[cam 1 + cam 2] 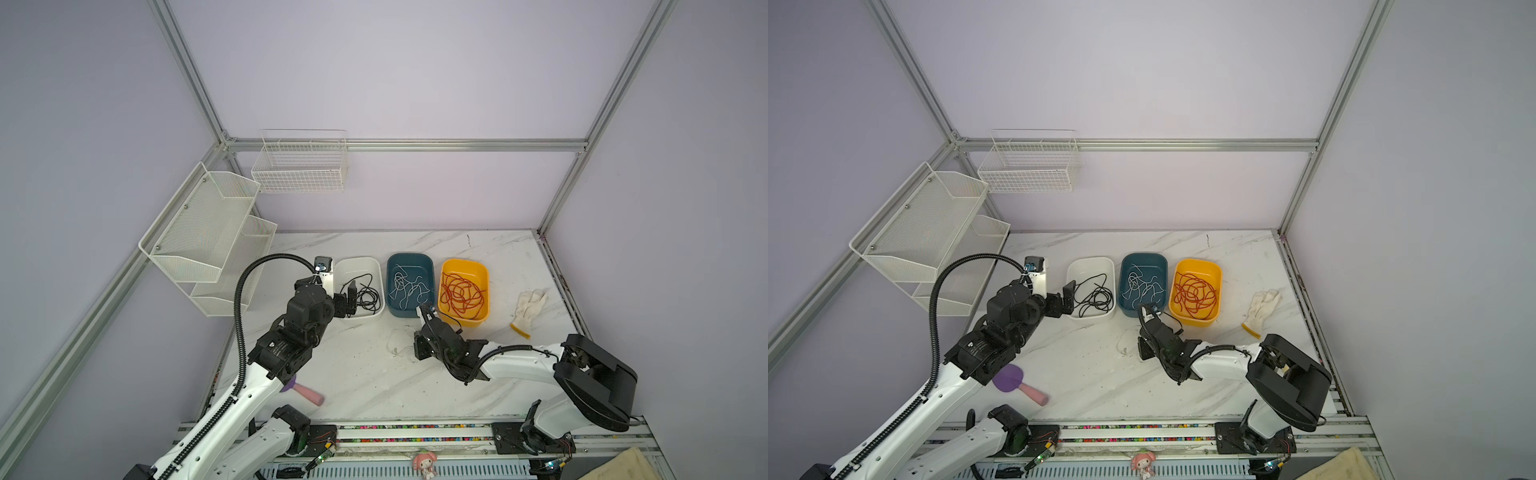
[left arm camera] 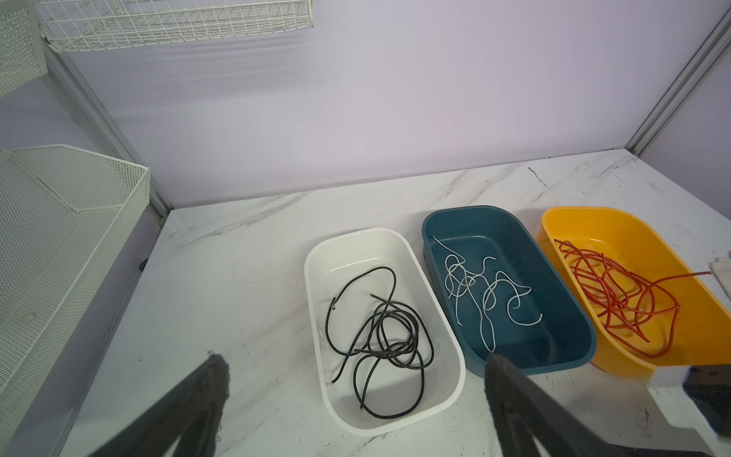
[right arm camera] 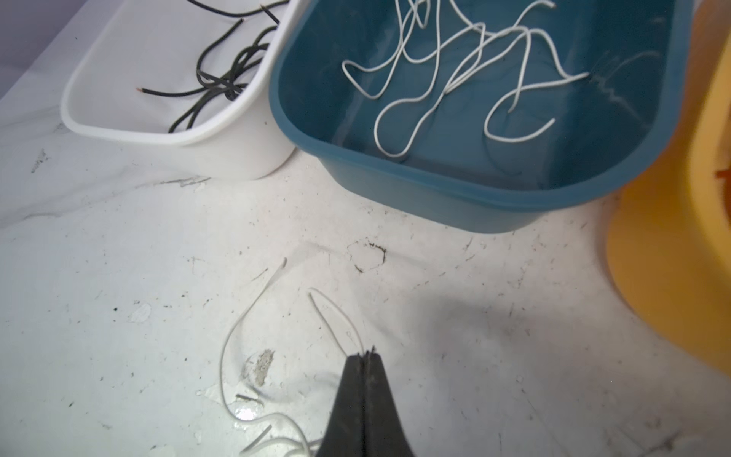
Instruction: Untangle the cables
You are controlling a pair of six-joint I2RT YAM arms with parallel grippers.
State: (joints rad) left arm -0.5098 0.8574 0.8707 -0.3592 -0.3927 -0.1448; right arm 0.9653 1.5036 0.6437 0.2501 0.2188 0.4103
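**Right wrist.** I read the right jaws as pressed together, tips pinching a loop of the loose cable (image 3: 221,364). It is a white strand, and the rest of it curls on the scuffed tabletop (image 3: 118,316). Near it stand the white bin (image 3: 237,154), the blue bin (image 3: 455,205) and one wall of the yellow bin (image 3: 664,257). White cables (image 3: 455,79) lie in the blue bin, black cables (image 3: 221,83) in the white one.

**Left wrist.** Left jaws wide apart, nothing between the fingers (image 2: 215,380). They hang clear of the tabletop, near the white bin. Red cables (image 2: 617,292) sit heaped in the yellow bin.

**Both top views.**
- The bins make a row at 12 o'clock of both arms. Blue is at white's 3 o'clock and yellow at blue's 3 o'clock, with each colour in its own bin.
- I can only faintly make out the loose cable, on the tabletop at the blue bin's 6 o'clock, beside the right wrist.
- Left jaws hang over the white bin's 9 o'clock side.
- A glove (image 1: 530,305) lies at the yellow bin's 3 o'clock.
- A paddle (image 1: 1017,384) lies at the white bin's 7 o'clock, well apart from it and partly under the left arm.
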